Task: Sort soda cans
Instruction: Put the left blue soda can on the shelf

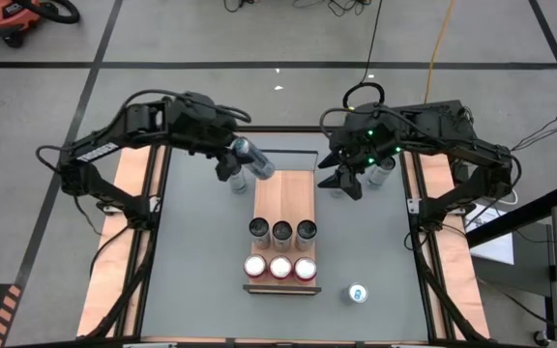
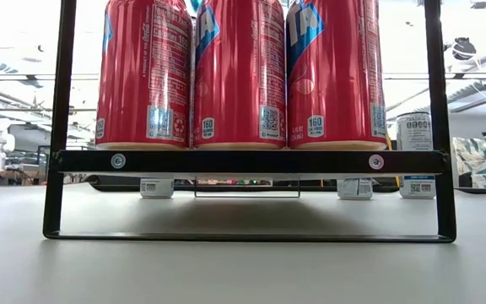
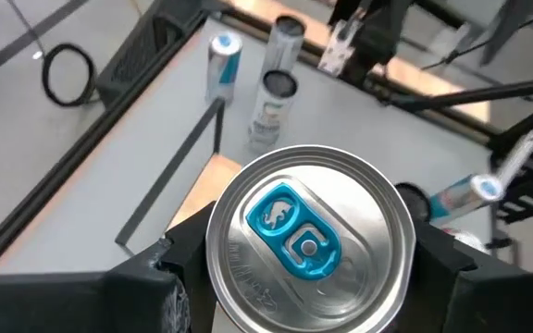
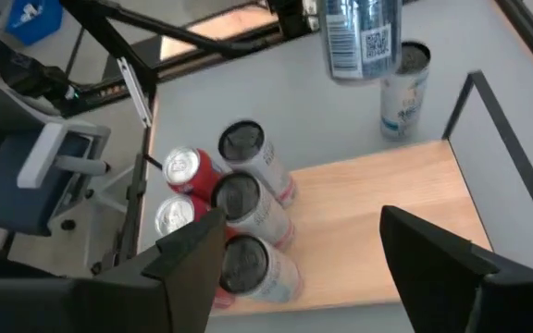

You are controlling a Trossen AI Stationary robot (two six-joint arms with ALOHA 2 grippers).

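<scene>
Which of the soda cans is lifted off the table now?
The blue can held tilted in the left gripper, above the wooden tray's far corner. All other cans stand upright.

We see three red cans (image 1: 279,268) rowed before three silver-grey cans (image 1: 281,231); one blue can (image 1: 255,158) hangs tilted.

The low view crops the tops of the three red cans (image 2: 241,72). The blue can (image 3: 308,242) in the left hand (image 3: 294,277) shows only its lid in the left wrist view; its body is hidden below.
</scene>
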